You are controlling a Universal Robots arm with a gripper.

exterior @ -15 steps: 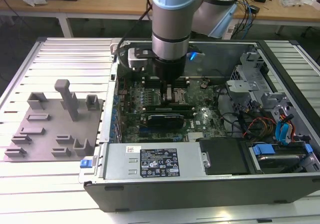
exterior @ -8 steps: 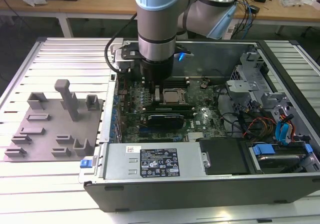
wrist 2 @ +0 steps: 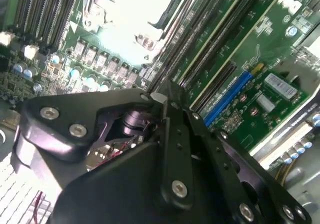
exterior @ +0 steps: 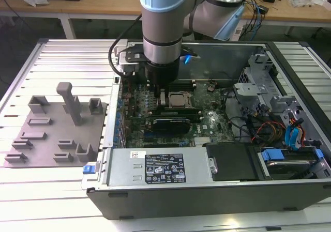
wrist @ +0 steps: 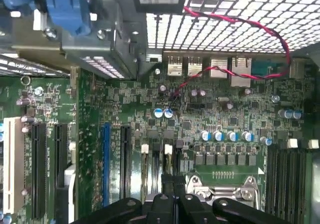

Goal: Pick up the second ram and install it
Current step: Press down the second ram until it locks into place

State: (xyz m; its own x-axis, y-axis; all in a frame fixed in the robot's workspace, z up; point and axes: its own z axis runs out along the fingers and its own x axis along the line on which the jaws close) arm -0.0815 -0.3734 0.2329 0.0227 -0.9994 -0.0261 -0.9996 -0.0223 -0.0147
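My gripper (exterior: 162,98) reaches down into the open computer case (exterior: 207,190), onto the motherboard (exterior: 207,126) just to the exterior view's left of the CPU socket (exterior: 180,99). In the first wrist view its two dark fingers (wrist: 166,184) stand close together above the memory slots (wrist: 155,161) beside the socket (wrist: 220,184). In the second wrist view the black gripper linkage (wrist 2: 170,149) ends at the long slots (wrist 2: 200,59). The second ram is hidden from me; I cannot tell whether it sits between the fingers.
An expansion card stands upright on the board nearer the case front. A grey holder tray (exterior: 57,128) with upright posts sits at the exterior view's left. The power supply (exterior: 160,167), drive cage (exterior: 289,139) and loose cables (exterior: 258,126) crowd the case's front and right.
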